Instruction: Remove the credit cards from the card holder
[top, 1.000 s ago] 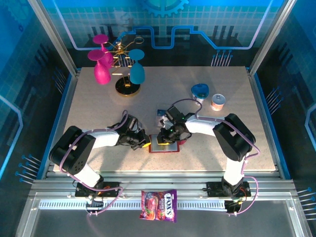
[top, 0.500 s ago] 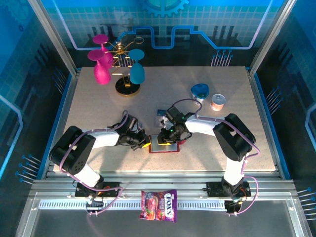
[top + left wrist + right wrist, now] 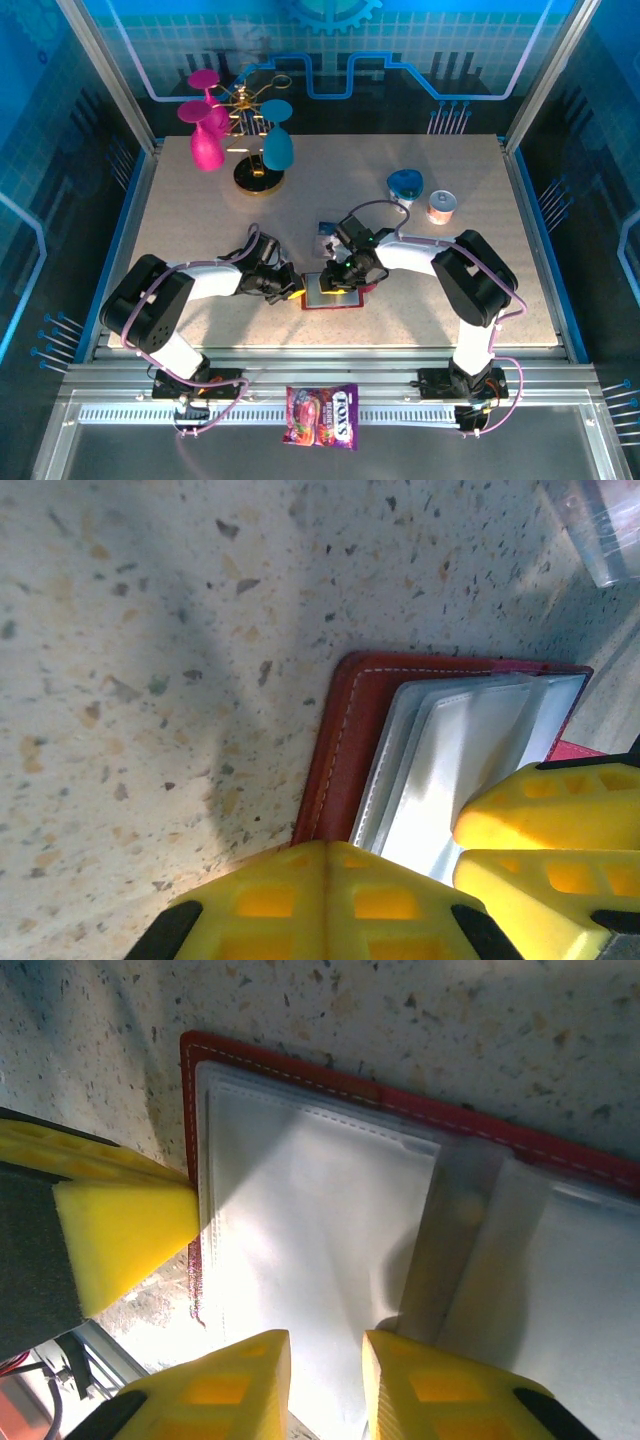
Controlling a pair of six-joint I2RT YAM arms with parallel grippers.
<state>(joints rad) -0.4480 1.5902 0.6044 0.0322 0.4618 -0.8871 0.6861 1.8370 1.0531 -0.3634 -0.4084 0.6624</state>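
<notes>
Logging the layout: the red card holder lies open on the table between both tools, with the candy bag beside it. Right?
Not quite. The top external view shows the candy bag on the front frame between the arm bases, off the table. The red card holder does lie open between the left tool and right tool.

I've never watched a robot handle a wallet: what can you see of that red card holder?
The card holder is a small flat wallet of red leather-like material with pale stitching round its rim. It lies opened flat on the speckled table, between the two arms, its whitish, cloudy inner pockets facing up. The left gripper, shut, touches one side edge with its yellow tip; the right gripper hangs just over the pockets, fingers slightly apart. No card is clearly visible.
</notes>
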